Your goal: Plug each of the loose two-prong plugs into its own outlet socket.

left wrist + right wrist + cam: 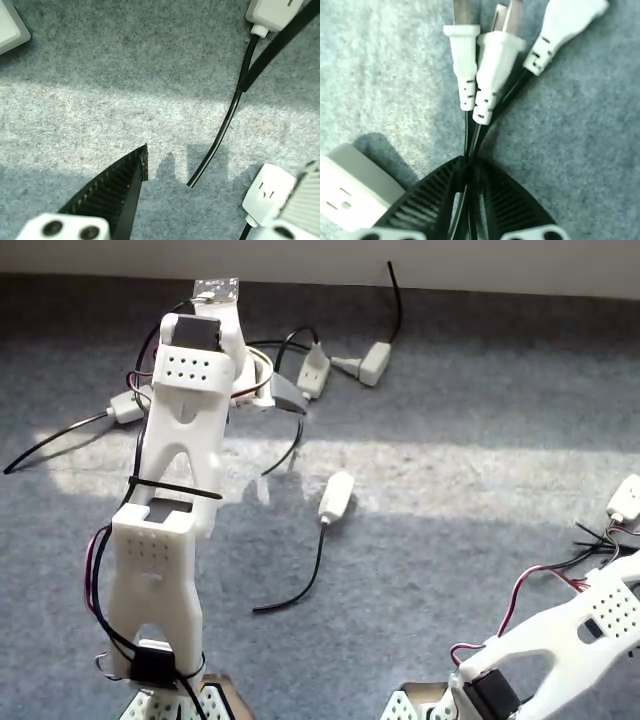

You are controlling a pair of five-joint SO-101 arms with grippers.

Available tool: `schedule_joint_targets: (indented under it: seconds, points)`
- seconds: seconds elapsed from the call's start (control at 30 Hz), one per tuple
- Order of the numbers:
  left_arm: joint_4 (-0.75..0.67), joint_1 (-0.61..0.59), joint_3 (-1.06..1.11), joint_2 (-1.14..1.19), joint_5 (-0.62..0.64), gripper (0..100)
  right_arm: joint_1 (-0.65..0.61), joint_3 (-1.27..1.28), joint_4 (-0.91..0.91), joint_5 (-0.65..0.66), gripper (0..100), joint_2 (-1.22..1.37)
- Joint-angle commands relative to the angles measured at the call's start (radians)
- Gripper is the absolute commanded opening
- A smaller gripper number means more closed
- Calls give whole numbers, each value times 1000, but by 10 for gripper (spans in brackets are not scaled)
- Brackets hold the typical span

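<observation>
In the right wrist view my right gripper (470, 164) is shut on two black cables. Just ahead of it, two white two-prong plugs (462, 65) (497, 62) lie side by side on the grey carpet, with a third white connector (562, 27) beyond them. A white outlet socket (350, 192) rests beside the fingers. My left gripper (227, 162) hangs open over the carpet, holding nothing. A white outlet socket (267, 192) lies by its pale finger and a loose black cable end (191, 184) between the jaws. In the high view a white outlet socket lies mid-carpet.
Near the left gripper (282, 390) at the back lie several white sockets (313, 370) (372, 362) (125, 405) with tangled black cords. Another white piece (625, 500) sits at the right edge. A wall runs along the back. A sunlit band crosses the carpet.
</observation>
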Motion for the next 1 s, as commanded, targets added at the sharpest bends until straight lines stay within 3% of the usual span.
schedule_joint_targets:
  seconds: [0.0, 0.2, 0.7, 0.97]
  points:
    - [-9, -10, -5, -10, 9, 435, -25, -111, -16, -2, 5, -150]
    - [-9, -12, -5, -10, 9, 435, -28, -110, 30, -2, 9, -289]
    - [-5, -10, -5, -10, 9, 435, -87, -111, 96, -2, 7, -251]
    - [-9, -10, -5, -10, 9, 435, 4, -108, 101, 83, 9, -245]
